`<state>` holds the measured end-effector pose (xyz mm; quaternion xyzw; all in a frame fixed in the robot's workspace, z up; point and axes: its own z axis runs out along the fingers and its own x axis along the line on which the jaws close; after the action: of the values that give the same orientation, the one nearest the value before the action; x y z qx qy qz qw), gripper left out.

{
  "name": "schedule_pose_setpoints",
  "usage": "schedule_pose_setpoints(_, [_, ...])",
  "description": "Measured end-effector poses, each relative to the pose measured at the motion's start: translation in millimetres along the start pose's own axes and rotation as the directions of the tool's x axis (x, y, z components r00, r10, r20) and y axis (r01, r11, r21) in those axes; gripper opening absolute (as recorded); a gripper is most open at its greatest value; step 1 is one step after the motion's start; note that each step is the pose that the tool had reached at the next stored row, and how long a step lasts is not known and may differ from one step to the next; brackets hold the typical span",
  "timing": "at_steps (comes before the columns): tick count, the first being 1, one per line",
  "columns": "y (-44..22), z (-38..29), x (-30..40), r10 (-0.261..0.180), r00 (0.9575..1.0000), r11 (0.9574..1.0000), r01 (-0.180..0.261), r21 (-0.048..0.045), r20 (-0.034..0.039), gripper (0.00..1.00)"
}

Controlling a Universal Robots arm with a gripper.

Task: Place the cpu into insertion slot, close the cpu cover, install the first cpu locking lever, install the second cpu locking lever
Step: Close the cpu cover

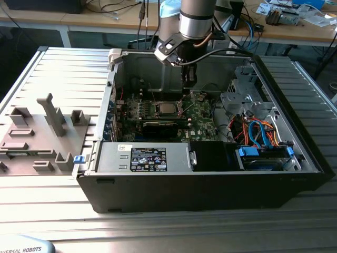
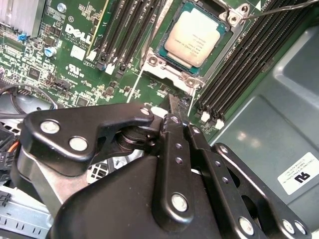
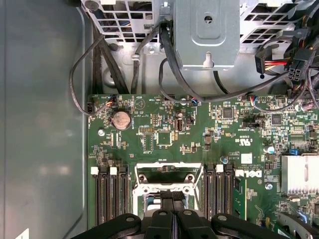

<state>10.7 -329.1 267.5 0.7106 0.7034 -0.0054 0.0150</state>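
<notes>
The cpu (image 2: 195,36) lies flat in the insertion slot (image 2: 171,70) on the green board, its dull silver top showing; in the exterior view the cpu (image 1: 167,109) sits mid-case. A silvery frame, the cpu cover (image 2: 152,60), lies around the chip. A thin wire locking lever (image 2: 279,9) runs off from one socket corner. My gripper (image 2: 172,103) hangs just off the socket's edge, fingers pressed together with nothing seen between them. In the first wrist view the gripper (image 3: 173,195) is over the socket's end frame (image 3: 167,175). From outside, the gripper (image 1: 188,84) reaches down into the case.
Long memory slots (image 2: 239,64) flank the socket on both sides. A metal drive cage (image 3: 207,30) and black cables (image 3: 169,64) lie beyond the board. The open case walls (image 1: 113,89) enclose the work area. A grey fixture tray (image 1: 37,137) lies at the exterior view's left.
</notes>
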Motion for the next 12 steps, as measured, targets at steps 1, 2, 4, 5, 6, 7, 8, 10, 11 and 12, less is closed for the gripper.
schedule_pose_setpoints(1, [0.3, 0.0, 0.0, 0.000, 1.0000, 1.0000, 0.000, 0.0000, 0.0000, 0.11])
schedule_pose_setpoints(2, [0.7, 0.0, 0.0, 0.000, 1.0000, 1.0000, 0.000, -0.0001, 0.0000, 0.11])
schedule_pose_setpoints(4, [1.2, 0.0, 0.0, 0.000, 1.0000, 1.0000, 0.000, -0.0001, 0.0001, 0.11])
schedule_pose_setpoints(5, [1.5, 0.0, 0.0, 0.000, 1.0000, 1.0000, 0.000, -0.0001, 0.0000, 0.11])
schedule_pose_setpoints(6, [1.7, 0.0, 0.0, 0.000, 1.0000, 1.0000, 0.000, -0.0001, 0.0000, 0.11])
schedule_pose_setpoints(7, [1.9, 0.0, 0.0, 0.000, 1.0000, 1.0000, 0.000, 0.0000, 0.0000, 0.11])
schedule_pose_setpoints(8, [2.3, 0.0, 0.0, 0.000, 1.0000, 1.0000, 0.000, 0.0000, 0.0000, 0.11])
schedule_pose_setpoints(10, [2.6, 0.0, 0.0, 0.000, 1.0000, 1.0000, 0.000, -0.0001, 0.0000, 0.11])
schedule_pose_setpoints(11, [2.9, 0.0, 0.0, 0.000, 1.0000, 1.0000, 0.000, 0.0000, 0.0000, 0.11])
schedule_pose_setpoints(12, [3.1, 0.0, 0.0, 0.000, 1.0000, 1.0000, 0.000, 0.0000, 0.0000, 0.11])
